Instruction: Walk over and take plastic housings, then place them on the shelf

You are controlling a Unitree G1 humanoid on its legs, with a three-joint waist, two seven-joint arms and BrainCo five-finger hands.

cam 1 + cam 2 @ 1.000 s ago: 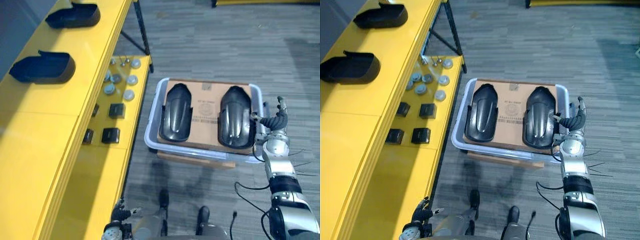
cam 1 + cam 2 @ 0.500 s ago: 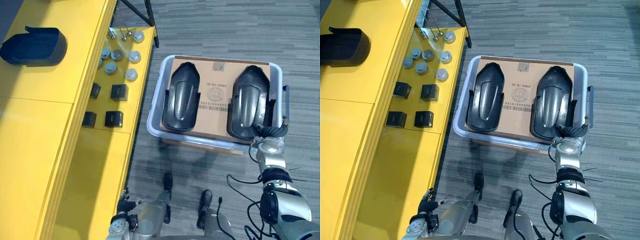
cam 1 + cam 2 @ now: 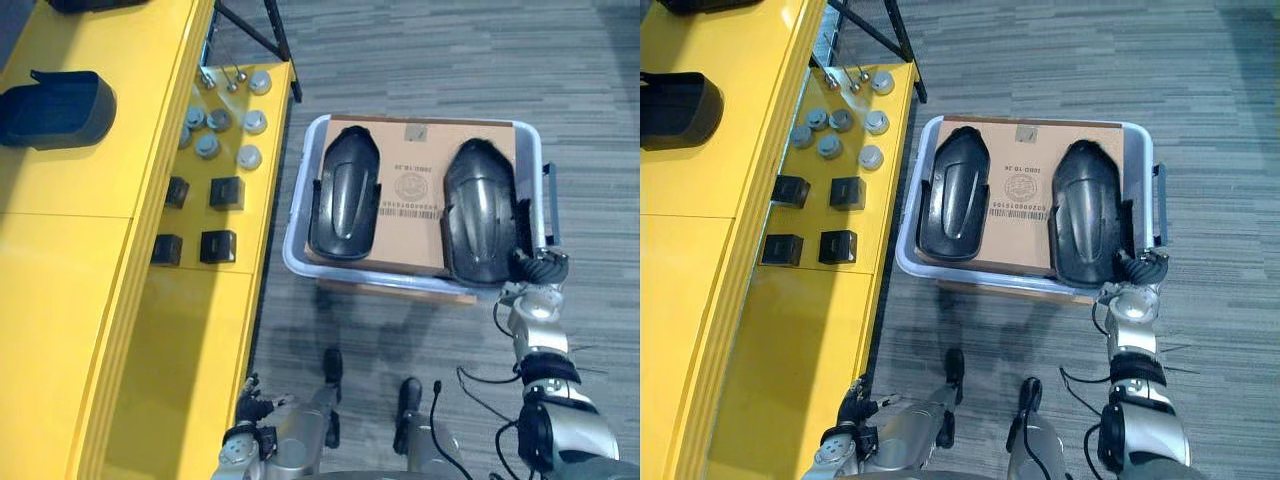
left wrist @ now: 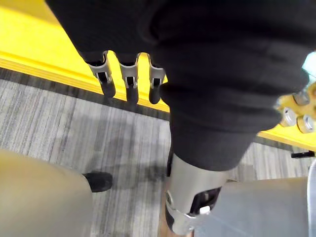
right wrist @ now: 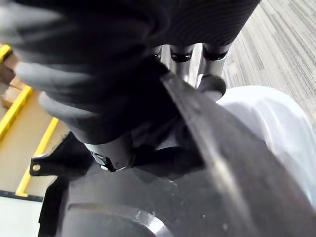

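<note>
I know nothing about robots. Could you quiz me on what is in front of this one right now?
1. How many black housings lie on the cardboard in the bin?
2. True or false: the right hand is at the housing nearer the yellow shelf.
3. The left hand is: A) holding a housing; B) hanging open and empty; C) inside the bin.
Key: 1: two. 2: false, it is at the farther housing. 3: B.
</note>
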